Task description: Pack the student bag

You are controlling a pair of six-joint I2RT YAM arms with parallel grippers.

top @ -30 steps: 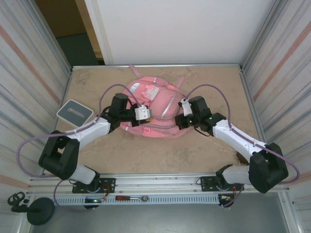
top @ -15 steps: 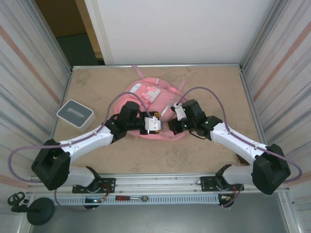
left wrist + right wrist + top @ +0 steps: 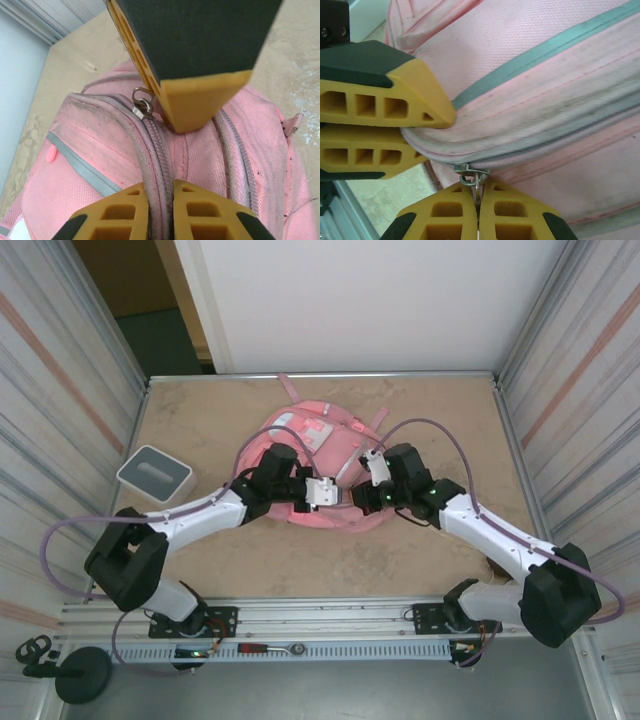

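Observation:
The student bag [image 3: 304, 432], soft and pink, lies flat in the middle of the table. My left gripper [image 3: 324, 492] is at its near edge, shut on the raised zipper seam [image 3: 159, 165], which is pinched between the yellow fingertips [image 3: 122, 205]. My right gripper [image 3: 357, 496] faces it from the right and is shut on the metal zipper pull [image 3: 473, 176]. In the left wrist view, that pull [image 3: 141, 105] sits beside the right gripper's yellow finger [image 3: 200, 100]. The two grippers are almost touching. The zipper looks closed along the visible seam.
A grey and white box [image 3: 155, 472] sits on the table at the left. Ribbed metal walls close in both sides, and a white wall stands behind. A small tool [image 3: 272, 648] lies on the front rail. Bare tabletop surrounds the bag.
My left gripper has slid right along the bag's near edge and closed on the zipper seam. The right gripper stays shut by the pull. The bag has bunched up slightly.

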